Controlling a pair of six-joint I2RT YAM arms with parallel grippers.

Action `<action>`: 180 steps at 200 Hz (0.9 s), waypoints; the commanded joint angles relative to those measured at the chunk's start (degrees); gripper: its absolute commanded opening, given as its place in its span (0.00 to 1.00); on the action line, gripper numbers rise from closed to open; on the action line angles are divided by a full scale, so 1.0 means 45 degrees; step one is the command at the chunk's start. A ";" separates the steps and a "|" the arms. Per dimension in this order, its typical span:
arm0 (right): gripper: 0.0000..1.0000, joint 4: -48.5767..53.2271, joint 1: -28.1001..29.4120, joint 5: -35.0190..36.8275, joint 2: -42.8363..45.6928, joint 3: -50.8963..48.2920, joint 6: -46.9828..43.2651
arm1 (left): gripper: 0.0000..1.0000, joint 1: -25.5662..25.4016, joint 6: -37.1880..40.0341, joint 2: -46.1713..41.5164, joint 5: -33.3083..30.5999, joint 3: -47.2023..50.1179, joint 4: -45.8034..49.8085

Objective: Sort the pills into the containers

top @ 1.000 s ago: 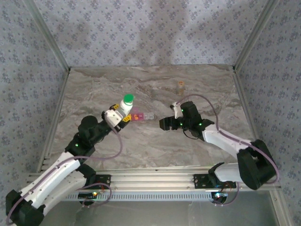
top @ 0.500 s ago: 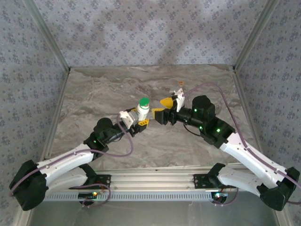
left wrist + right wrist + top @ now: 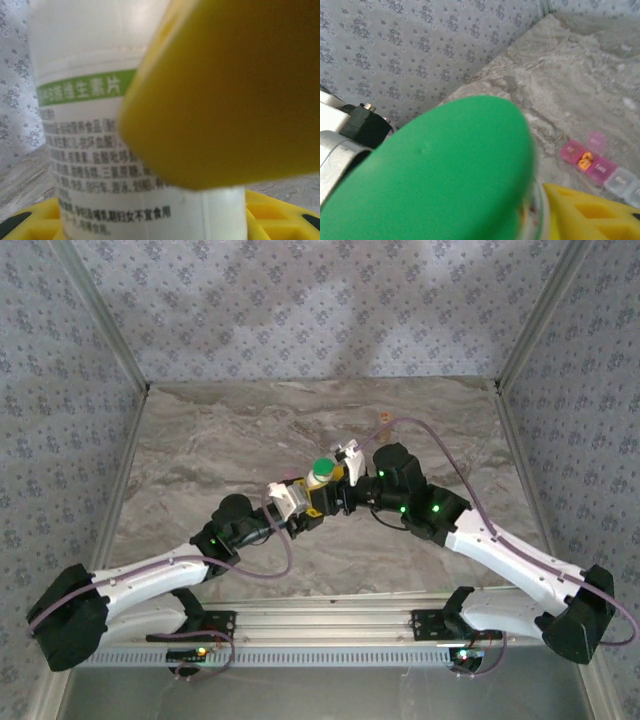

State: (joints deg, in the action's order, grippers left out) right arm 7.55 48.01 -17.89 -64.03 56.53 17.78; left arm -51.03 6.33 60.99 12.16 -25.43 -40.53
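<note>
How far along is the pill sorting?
Done: at least one orange pill lies in a pink compartment of the pill case.
In hand: the left gripper holds the white bottle; the right gripper is at its body, below the green cap, grip not clear.
Left: the cap is still on, so opening the bottle and further sorting remain.

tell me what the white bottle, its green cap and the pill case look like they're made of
white bottle: probably opaque plastic, smooth with a slight sheen. A printed label, paper or film, wraps it.
green cap: likely moulded plastic, matte and even in colour.
pill case: seemingly thin translucent plastic, with pink and clear compartments that let light through.
</note>
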 commanded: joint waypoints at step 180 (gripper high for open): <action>0.20 0.0070 -0.0953 0.5038 -0.1465 0.0994 -0.2135 | 0.99 -0.0595 0.0558 -0.4904 -0.5033 0.0822 0.3091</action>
State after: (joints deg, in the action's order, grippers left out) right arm 8.45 44.69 -5.52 -66.28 57.21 16.29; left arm -53.43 10.00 45.45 1.04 -22.00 -34.09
